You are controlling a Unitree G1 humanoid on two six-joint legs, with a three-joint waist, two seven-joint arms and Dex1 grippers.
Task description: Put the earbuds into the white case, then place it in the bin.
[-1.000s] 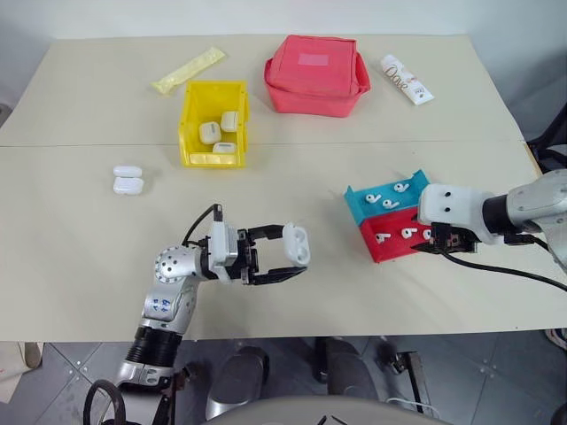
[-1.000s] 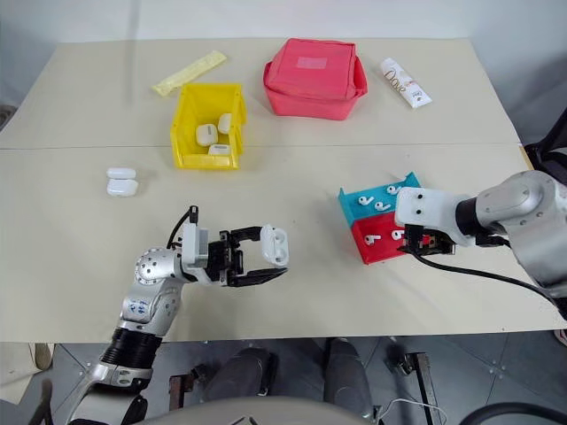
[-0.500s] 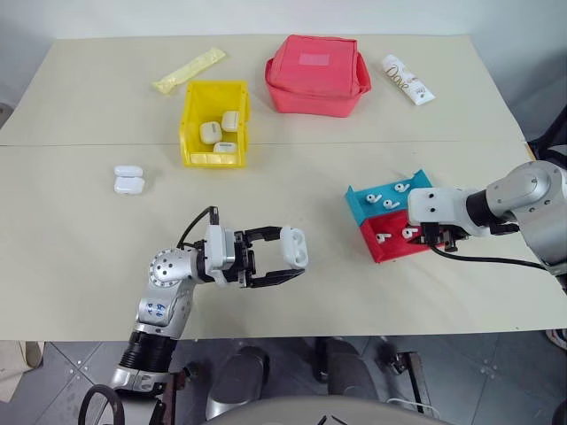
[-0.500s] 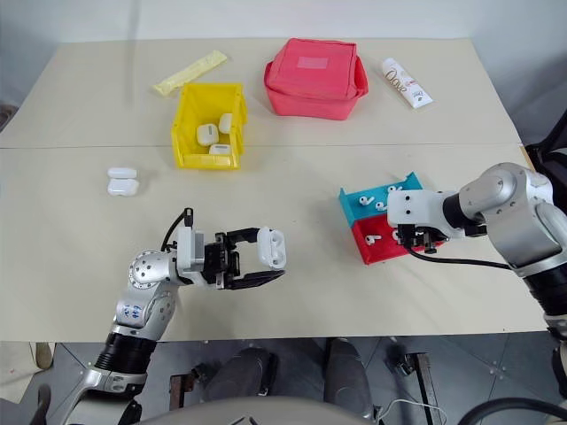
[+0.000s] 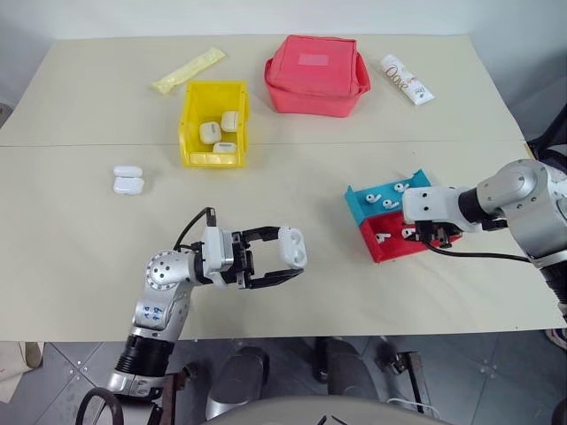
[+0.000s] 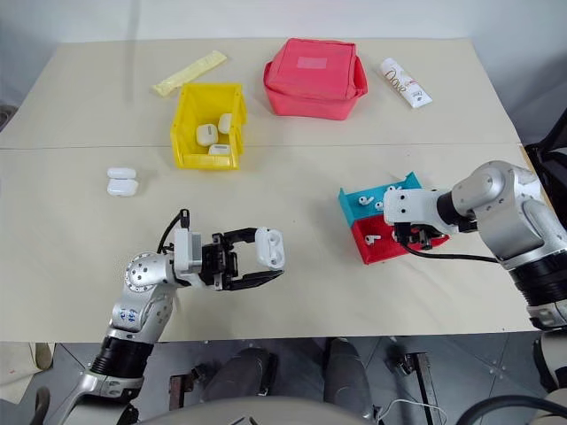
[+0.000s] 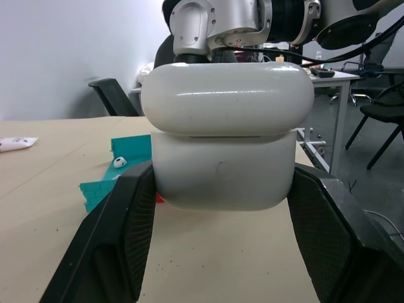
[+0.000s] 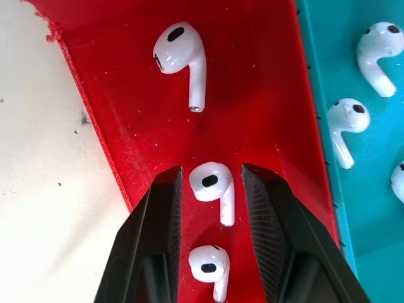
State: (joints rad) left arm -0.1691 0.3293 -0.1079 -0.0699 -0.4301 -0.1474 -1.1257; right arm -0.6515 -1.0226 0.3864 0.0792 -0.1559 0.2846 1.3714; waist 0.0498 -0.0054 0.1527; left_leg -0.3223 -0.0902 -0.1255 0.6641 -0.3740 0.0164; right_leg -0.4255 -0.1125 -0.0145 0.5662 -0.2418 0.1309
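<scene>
A pale beige table (image 5: 292, 177) against a plain light wall carries the yellow bin (image 5: 213, 123) at about eleven o'clock, holding three white cases, and a teal-and-red tray (image 5: 390, 215) at three o'clock. The left gripper (image 5: 276, 259), reaching level toward the right at seven o'clock, is clamped on the white case (image 5: 293, 246), lid ajar. The right gripper (image 8: 211, 183) points steeply down into the tray's red half, its fingers straddling an earbud (image 8: 213, 190), close beside it; contact is unclear.
</scene>
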